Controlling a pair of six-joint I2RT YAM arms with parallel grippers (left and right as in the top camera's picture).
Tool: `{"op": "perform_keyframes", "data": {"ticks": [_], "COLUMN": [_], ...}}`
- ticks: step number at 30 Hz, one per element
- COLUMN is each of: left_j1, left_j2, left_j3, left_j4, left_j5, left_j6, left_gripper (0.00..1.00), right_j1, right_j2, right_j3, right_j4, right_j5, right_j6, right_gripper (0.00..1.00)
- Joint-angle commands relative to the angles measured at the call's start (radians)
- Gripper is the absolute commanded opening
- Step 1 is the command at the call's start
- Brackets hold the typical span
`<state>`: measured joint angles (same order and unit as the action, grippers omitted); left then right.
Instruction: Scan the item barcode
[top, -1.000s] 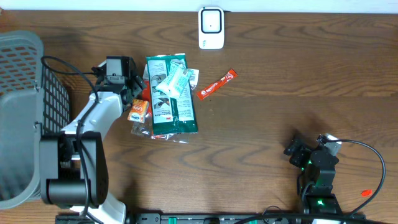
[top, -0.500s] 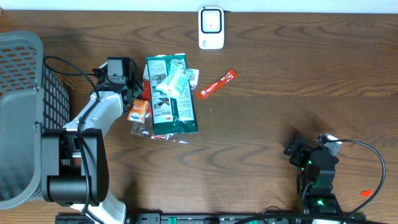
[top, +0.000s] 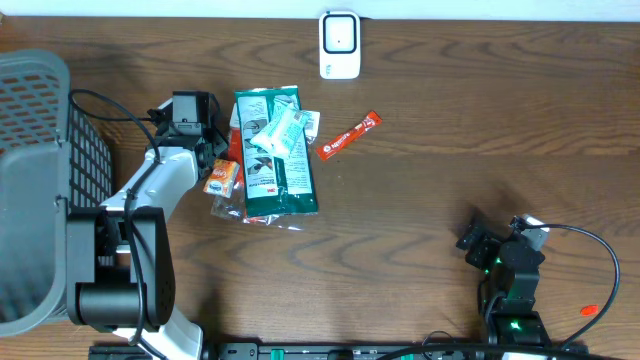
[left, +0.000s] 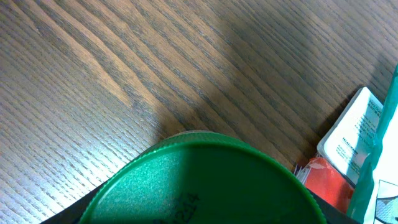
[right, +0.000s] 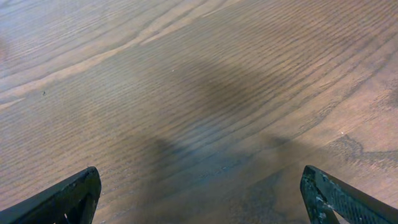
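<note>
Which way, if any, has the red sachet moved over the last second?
No; the red sachet keeps its place below-right of the white scanner.

— Any wording legible on the green packet (top: 290, 185)?
— None; its print is too small to read.
— And the red sachet (top: 350, 134), right of the green packet?
— White lettering, unreadable. Raised marks on the green lid (left: 205, 183), left of the green packet, are equally unclear.
</note>
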<state>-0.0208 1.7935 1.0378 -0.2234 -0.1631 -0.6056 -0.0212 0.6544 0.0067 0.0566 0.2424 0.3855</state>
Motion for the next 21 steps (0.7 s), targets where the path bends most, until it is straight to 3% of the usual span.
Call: {"op": "perform_keyframes", "data": {"ticks": [1, 4, 11, 21], "left_j1": [0.004, 0.004, 0.004, 0.004], "left_j2": [0.006, 0.005, -0.008, -0.136], "left_j3": [-0.004, -0.004, -0.004, 0.014], "left_j4": [-0.001, -0.002, -0.002, 0.013], "left_j5": [0.040, 0.051, 0.064, 0.234], "left_j6": [-0.010, -0.010, -0.009, 0.014], "left_gripper": [0.50, 0.36, 0.36, 0.37], "right_j1": [0.002, 0.002, 0.002, 0.002], "right_j2": [0.000, 0.000, 0.000, 0.000], "right_j3": [-0.001, -0.001, -0.001, -0.001], "right_j4": [-0.001, -0.001, 0.000, 0.000], "right_j5": [0.003, 0.003, 0.003, 0.003], "right_j6": [-0.009, -0.009, -0.009, -0.009], "right_gripper": [0.99, 0.99, 0.99, 0.99]}}
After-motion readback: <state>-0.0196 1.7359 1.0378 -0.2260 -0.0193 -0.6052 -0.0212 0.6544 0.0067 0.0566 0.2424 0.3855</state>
